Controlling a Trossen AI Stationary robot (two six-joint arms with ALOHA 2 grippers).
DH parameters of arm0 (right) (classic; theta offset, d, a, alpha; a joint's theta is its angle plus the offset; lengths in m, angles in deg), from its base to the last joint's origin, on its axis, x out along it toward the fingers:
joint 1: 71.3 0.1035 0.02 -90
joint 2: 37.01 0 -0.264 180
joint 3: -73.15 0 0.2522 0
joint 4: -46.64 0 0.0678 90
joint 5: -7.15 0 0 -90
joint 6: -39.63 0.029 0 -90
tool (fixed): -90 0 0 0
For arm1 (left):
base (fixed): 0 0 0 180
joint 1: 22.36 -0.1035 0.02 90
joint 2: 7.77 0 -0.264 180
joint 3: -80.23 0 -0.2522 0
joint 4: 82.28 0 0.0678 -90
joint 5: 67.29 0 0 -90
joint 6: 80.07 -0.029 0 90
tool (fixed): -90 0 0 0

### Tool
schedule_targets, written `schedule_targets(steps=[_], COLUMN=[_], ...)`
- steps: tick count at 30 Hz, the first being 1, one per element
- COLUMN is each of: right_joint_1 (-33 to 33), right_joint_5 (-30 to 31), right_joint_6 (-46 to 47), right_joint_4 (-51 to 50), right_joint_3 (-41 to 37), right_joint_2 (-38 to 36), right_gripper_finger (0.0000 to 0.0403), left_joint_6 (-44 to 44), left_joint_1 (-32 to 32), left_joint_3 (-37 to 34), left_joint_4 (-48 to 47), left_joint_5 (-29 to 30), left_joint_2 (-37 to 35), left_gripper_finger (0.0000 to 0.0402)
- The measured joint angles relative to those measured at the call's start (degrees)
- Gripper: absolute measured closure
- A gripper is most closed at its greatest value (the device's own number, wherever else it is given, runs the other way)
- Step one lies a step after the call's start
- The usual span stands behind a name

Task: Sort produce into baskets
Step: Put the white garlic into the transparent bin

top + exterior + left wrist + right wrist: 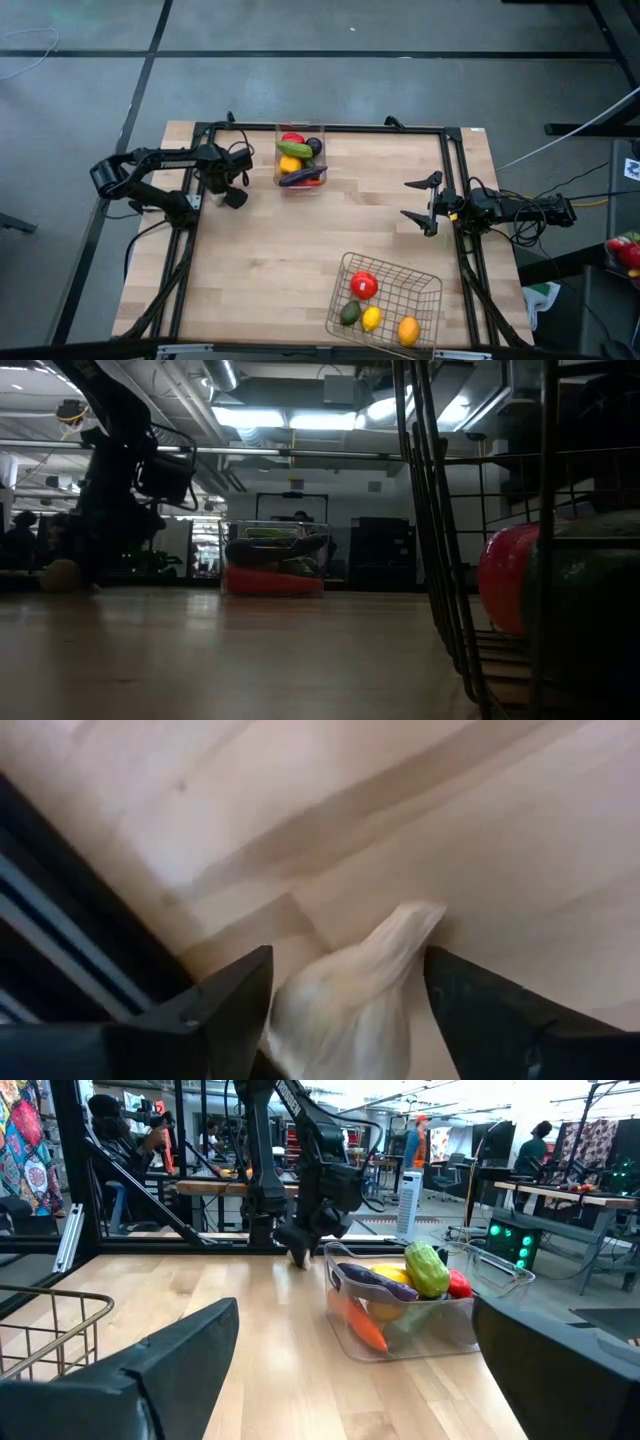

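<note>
A white garlic bulb (350,1005) lies on the wooden table near its far left corner, its pointed tip away from the wrist. My left gripper (347,960) is open, pointing down, with one finger on either side of the bulb. It also shows in the high view (226,190), where it partly hides the bulb. The clear bin (300,158) at the far middle holds red, green, orange, yellow and purple produce. The wire basket (385,300) at the near right holds a red, a green, a yellow and an orange piece. My right gripper (425,203) is open and empty at the right.
A black frame rail (190,230) runs along the table's left side close to my left gripper, and another (460,230) along the right. Bare wood (300,260) lies between the bin and the basket. People and workbenches show in the room beyond (420,1140).
</note>
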Motion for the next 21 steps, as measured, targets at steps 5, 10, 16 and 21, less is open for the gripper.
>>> schedule_targets(steps=[5,10,16,21], right_joint_1=[0.0,0.0,0.0,0.0], right_joint_5=[0.0,0.0,0.0,0.0], right_joint_6=[0.0,0.0,0.0,0.0], right_joint_4=[0.0,0.0,0.0,0.0], right_joint_3=[0.0,0.0,0.0,0.0], right_joint_2=[0.0,0.0,0.0,0.0], right_gripper_finger=[0.0006,0.0006,0.0006,0.0006], left_joint_6=[0.7,2.2,4.6,5.0], left_joint_1=[0.0,0.0,0.0,0.1], left_joint_3=[0.0,0.0,0.0,0.0], left_joint_4=[-2.3,-2.3,-2.3,-2.3], left_joint_5=[0.1,0.1,0.1,0.1], left_joint_2=[0.0,0.0,0.0,-0.2], left_gripper_finger=[0.0162,0.0183,0.0217,0.022])
